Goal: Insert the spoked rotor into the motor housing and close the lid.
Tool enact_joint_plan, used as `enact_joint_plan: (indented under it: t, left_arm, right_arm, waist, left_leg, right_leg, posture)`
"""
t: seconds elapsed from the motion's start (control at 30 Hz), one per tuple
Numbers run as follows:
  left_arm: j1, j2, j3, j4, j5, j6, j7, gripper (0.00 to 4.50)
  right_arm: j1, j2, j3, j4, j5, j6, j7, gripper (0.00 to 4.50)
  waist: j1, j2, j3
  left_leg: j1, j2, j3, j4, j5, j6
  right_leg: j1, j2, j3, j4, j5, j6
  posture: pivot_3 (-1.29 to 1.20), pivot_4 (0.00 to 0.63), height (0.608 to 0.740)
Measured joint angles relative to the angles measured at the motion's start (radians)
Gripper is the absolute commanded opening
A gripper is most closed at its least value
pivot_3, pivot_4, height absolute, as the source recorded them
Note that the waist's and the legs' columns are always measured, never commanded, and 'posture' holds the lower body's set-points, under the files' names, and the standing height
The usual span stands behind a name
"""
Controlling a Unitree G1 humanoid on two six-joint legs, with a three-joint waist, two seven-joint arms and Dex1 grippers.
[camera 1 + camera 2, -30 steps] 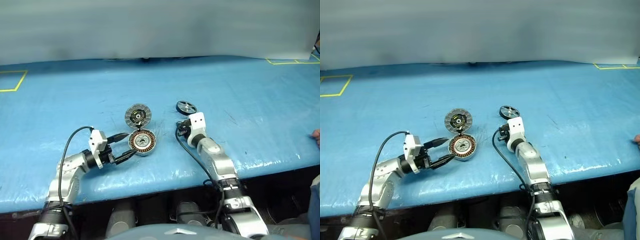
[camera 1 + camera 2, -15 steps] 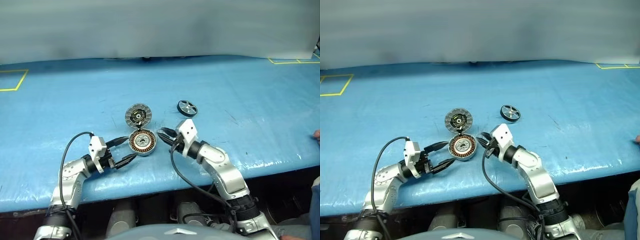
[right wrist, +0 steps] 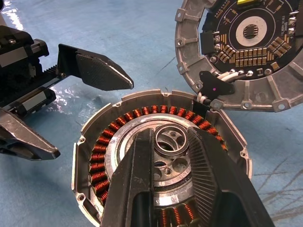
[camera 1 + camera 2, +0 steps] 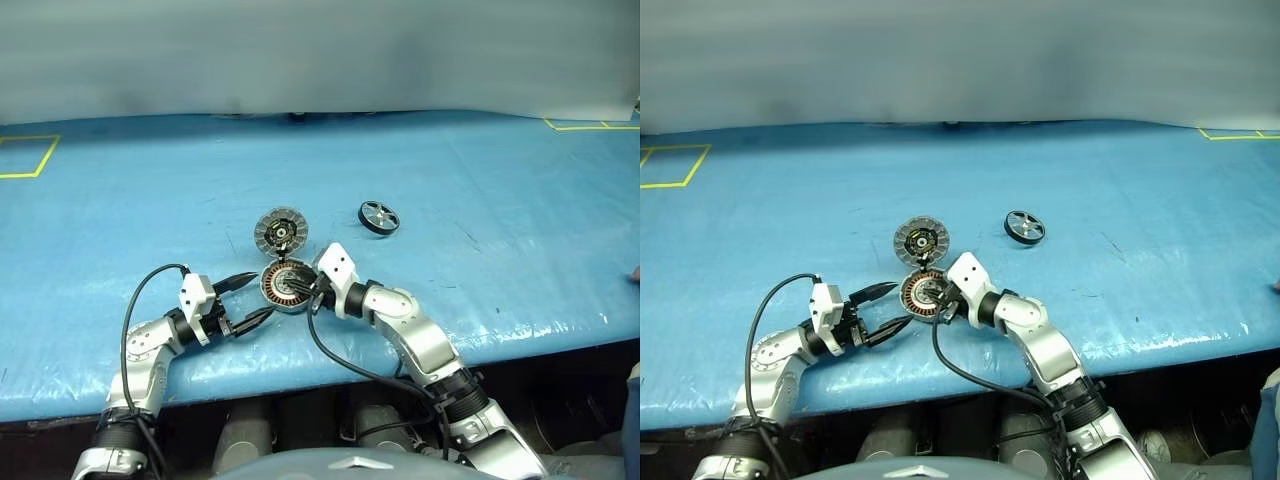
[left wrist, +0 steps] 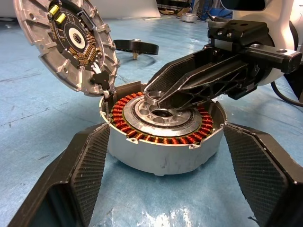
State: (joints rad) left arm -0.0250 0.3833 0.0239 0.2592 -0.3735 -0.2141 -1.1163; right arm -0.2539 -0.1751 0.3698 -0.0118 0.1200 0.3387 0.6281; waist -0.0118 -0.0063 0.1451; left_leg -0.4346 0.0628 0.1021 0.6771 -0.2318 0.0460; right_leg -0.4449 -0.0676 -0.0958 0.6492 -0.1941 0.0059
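Observation:
The motor housing (image 4: 285, 286) sits on the blue table with its copper windings (image 5: 142, 135) showing. Its hinged lid (image 4: 279, 231) stands open behind it, circuit face up. The spoked rotor (image 4: 378, 216) lies on the table apart from it, to the right and further back. My left gripper (image 4: 262, 295) is open, one finger on each side of the housing's near-left wall (image 5: 161, 161), not touching it. My right gripper (image 3: 170, 139) reaches over the housing from the right. Its fingers (image 3: 137, 179) stand narrowly apart, with a separate small metal ring (image 3: 169, 141) held between the tips, above the hub.
Yellow tape marks (image 4: 25, 158) lie at the table's far left and far right corners. The table's front edge (image 4: 300, 365) runs just below both arms. A person's hand (image 4: 633, 272) shows at the right border.
My right gripper swung left from beside the spoked rotor to over the motor housing, leaving the rotor on the table. The left gripper stayed open at the housing.

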Motion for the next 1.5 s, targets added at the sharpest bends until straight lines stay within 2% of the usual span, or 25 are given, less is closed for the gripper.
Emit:
enact_joint_plan:
  t: [0.77, 0.83, 0.9, 1.5]
  left_arm:
    - [0.004, 0.0, 0.0, 0.0, 0.007, 0.0, 0.009, 4.1]
    - [0.004, 0.0, 0.0, 0.0, 0.008, 0.0, 0.01, 4.1]
    - [0.004, 0.0, 0.0, 0.0, 0.009, 0.0, 0.01, 4.1]
    - [0.012, 0.0, -0.007, 0.0, 0.012, 0.006, 0.015, 4.1]
  right_arm:
    - [0.006, -0.016, 0.021, -0.03, -0.003, 0.021, 0.023, 0.67]
    - [0.006, -0.016, 0.021, -0.03, -0.017, 0.021, 0.013, 1.4]
    - [0.006, -0.017, 0.023, -0.03, -0.022, 0.018, 0.013, 1.92]
    - [0.024, 0.023, 0.01, -0.042, 0.008, 0.014, 0.023, 1.92]
  waist:
    - [0.0, 0.0, 0.0]
    - [0.0, 0.0, 0.0]
    - [0.0, 0.0, 0.0]
    - [0.0, 0.0, 0.0]
  left_leg:
    - [0.0, 0.0, 0.0, -0.004, 0.0, 0.0]
    - [0.001, 0.0, 0.0, -0.004, 0.0, 0.0]
    - [0.0, 0.0, 0.0, -0.004, 0.0, 0.0]
    - [0.0, 0.0, 0.0, -0.005, 0.0, 0.0]
  right_leg:
    - [0.001, 0.001, 0.0, -0.004, 0.0, 0.0]
    - [0.001, 0.001, 0.0, -0.004, 0.0, 0.0]
    - [0.001, 0.001, 0.0, -0.005, 0.0, 0.0]
    - [0.0, 0.001, 0.0, -0.005, 0.0, 0.001]
  posture:
    - [0.0, 0.15, 0.74]
    - [0.0, 0.15, 0.74]
    - [0.0, 0.15, 0.74]
    - [0.0, 0.15, 0.74]
